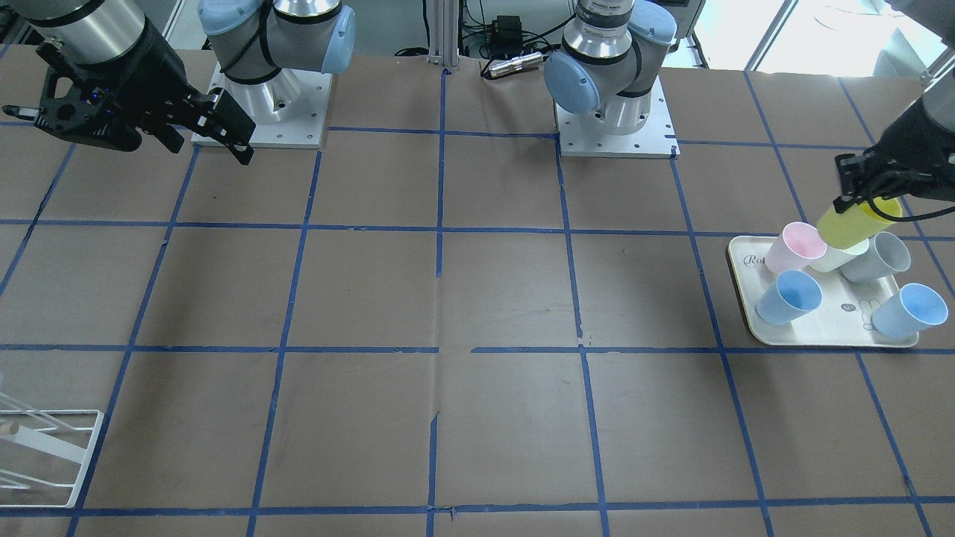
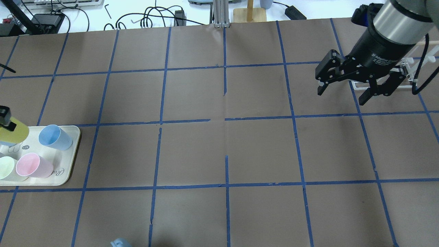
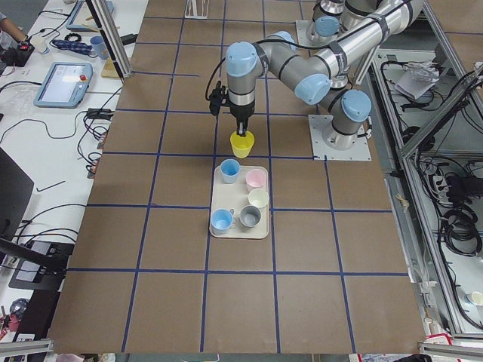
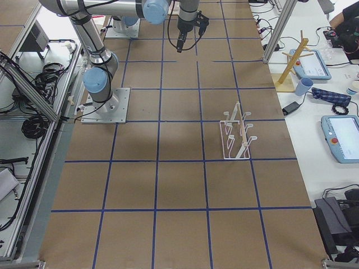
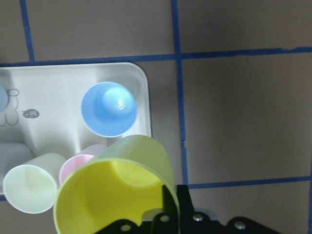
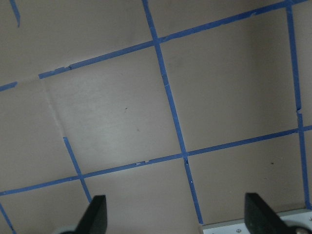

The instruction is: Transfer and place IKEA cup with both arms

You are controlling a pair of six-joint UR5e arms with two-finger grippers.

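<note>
Bright yellow, tapered and handleless, the IKEA cup (image 5: 114, 187) hangs mouth-up above the tray (image 1: 821, 335) at the desk's (image 2: 219, 151) left end. The downward-pointing left end effector (image 5: 171, 202) pinches its wall. Over the desk's right end, the right end effector (image 2: 342, 96) hovers, fingers spread.

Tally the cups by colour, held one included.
yellow cup: 1
blue cups: 2
pink cup: 1
cream cup: 1
grey cup: 1
Total: 6
</note>
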